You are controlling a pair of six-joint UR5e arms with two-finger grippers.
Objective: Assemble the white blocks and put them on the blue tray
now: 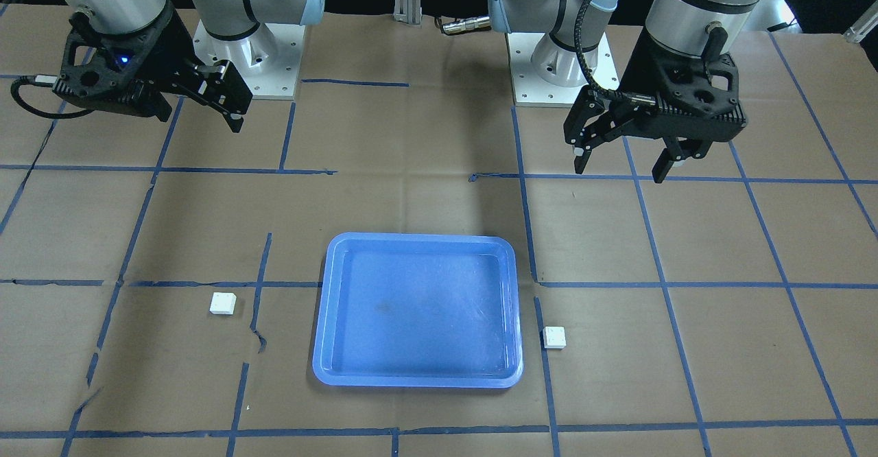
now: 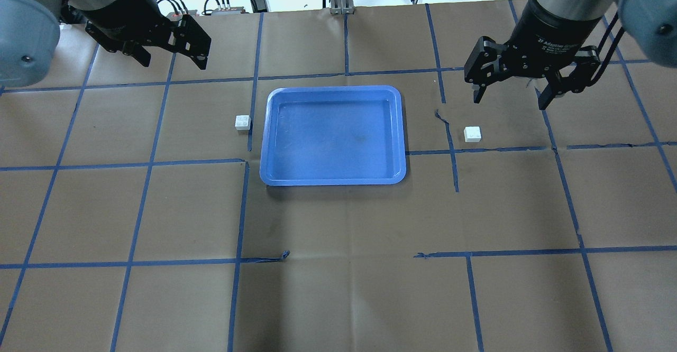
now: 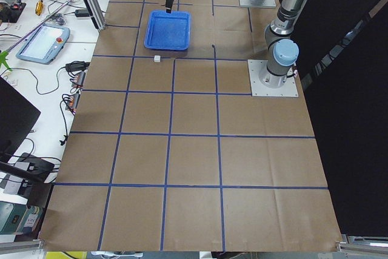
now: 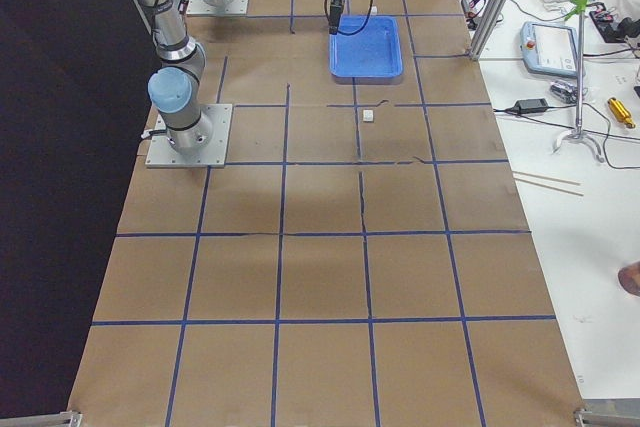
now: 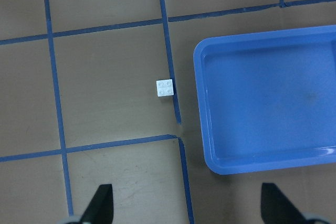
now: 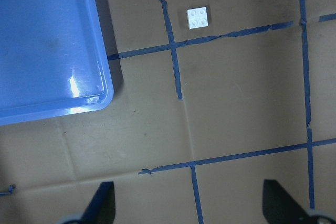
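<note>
White blocks: two pieces, unjoined, each lying studs up on the table, both outside the tray. Entries run left to right across the overhead view. Left gripper: upper left of the frame, held above the table, fingers spread wide with nothing between them; its wrist view shows the two fingertips at the bottom corners with bare table between. Left block: left of centre, just beside the tray's left rim but not touching it, its right edge against a strip of blue tape. Blue tray: centre of the frame, slightly above the middle, long side running across the picture, rim raised, glossy floor faintly scuffed. Right block: right of centre, farther from the tray than its partner, past a torn vertical tape strip and just above a horizontal one; well apart from the left block, with the whole tray between them. Right gripper: upper right of the frame, above the table and up and to the right of the right block, not touching it, fingers spread wide and holding nothing. Table: brown paper cover, marked into squares with blue tape.
</note>
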